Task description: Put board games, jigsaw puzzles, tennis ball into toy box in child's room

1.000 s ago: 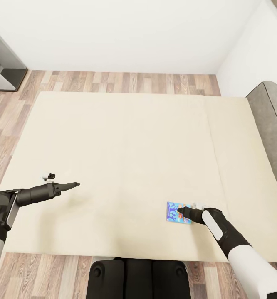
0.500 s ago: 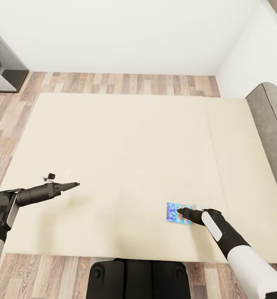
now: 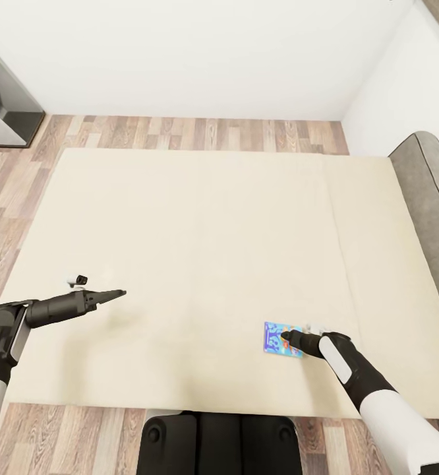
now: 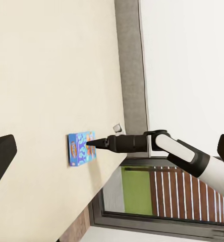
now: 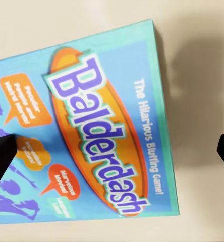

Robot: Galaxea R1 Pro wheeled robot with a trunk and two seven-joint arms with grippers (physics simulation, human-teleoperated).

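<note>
Nothing blocking: plain beige bed (image 3: 200,224) all around both tools, grey headboard (image 3: 434,198) off to the right gripper's outer side, wood floor (image 3: 180,132) past the far edge. One board game (image 3: 282,338) visible, flat on the mattress right under the right gripper (image 3: 286,337) tip. Blue box, orange oval, "Balderdash" lettering (image 5: 99,136). Right gripper's fingers spread wide over it, gripping nothing. Left gripper (image 3: 117,291) well apart from it, fingers spread, empty.
</note>
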